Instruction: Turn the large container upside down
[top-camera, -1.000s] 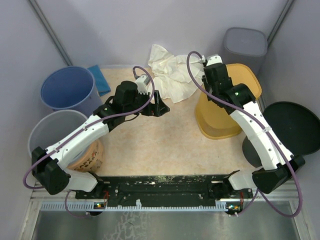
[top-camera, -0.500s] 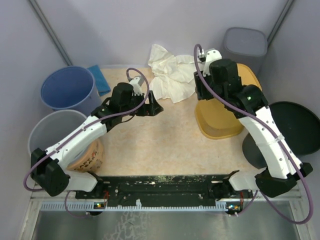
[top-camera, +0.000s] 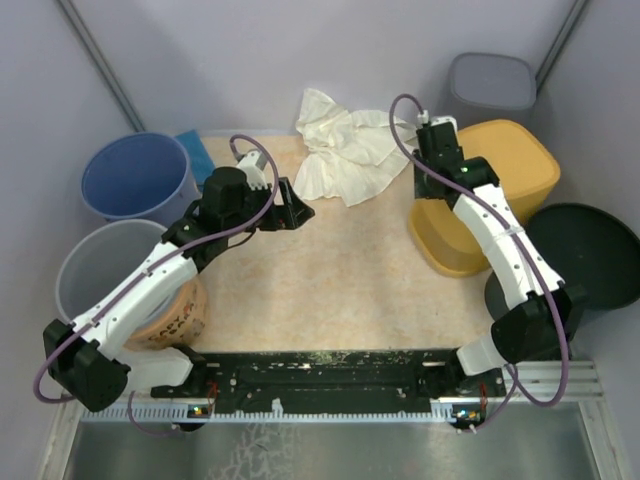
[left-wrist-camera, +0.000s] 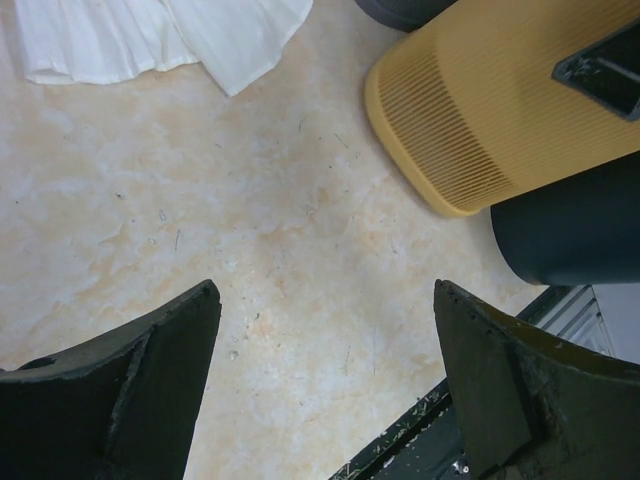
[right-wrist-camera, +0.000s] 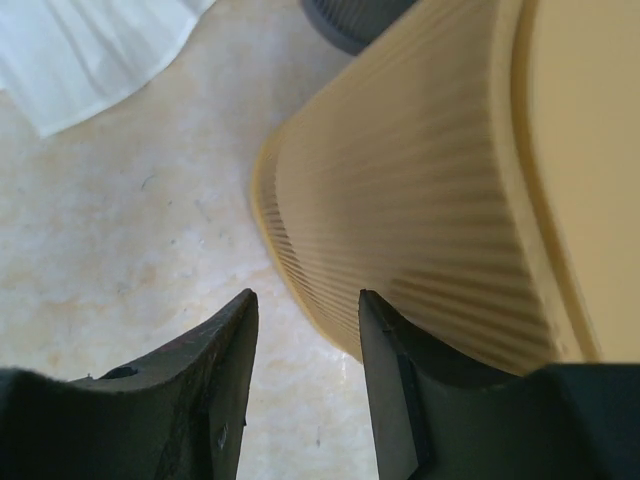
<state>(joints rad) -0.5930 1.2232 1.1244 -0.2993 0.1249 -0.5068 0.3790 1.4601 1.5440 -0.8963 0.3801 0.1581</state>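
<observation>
Large container (top-camera: 525, 165) at far right of table (top-camera: 340, 270), apparently mouth-down; inversion judged complete. Right gripper (right-wrist-camera: 305, 300) slightly parted, gripping nothing, beside ribbed wall. Left gripper (left-wrist-camera: 325, 290) spread wide, empty.

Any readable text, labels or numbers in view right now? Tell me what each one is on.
Dark lettering on the tan round object, near left: too small and partly hidden to read.
Yellow container and white cloth: no text visible in any view.
</observation>
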